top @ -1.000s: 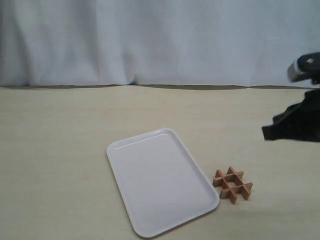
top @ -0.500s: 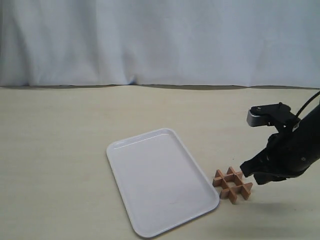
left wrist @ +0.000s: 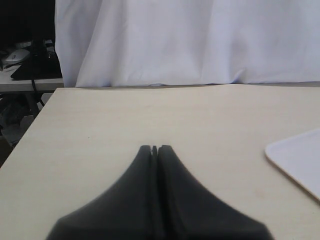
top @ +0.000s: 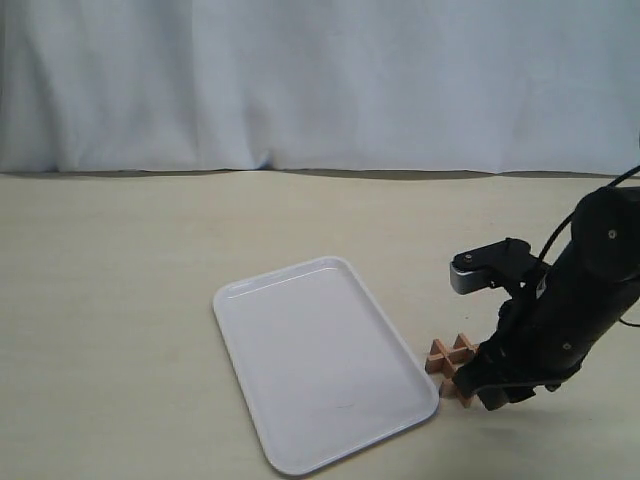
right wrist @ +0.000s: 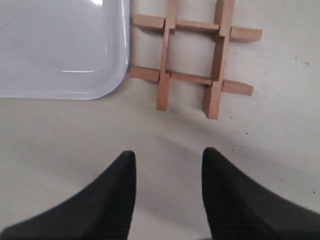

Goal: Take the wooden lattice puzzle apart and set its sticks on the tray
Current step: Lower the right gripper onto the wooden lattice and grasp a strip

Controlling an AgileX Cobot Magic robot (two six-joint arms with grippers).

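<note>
The wooden lattice puzzle [right wrist: 191,78] lies assembled on the table, its four sticks [right wrist: 164,60] crossed in a hash shape just off the tray's [top: 320,360] near right corner. My right gripper [right wrist: 168,156] is open and hovers just short of the puzzle, with nothing between its fingers. In the exterior view the right gripper [top: 490,392] and its black arm cover the right part of the puzzle [top: 447,354]. My left gripper [left wrist: 154,148] is shut and empty over bare table, far from the puzzle. The tray holds nothing.
A white cloth backdrop [top: 320,80] hangs behind the tan table. In the left wrist view a corner of the tray [left wrist: 300,160] shows, and the table's edge [left wrist: 30,127] with clutter beyond it.
The right arm has come down from the right edge toward the puzzle and now covers its right side. The puzzle and the tray have not moved.
</note>
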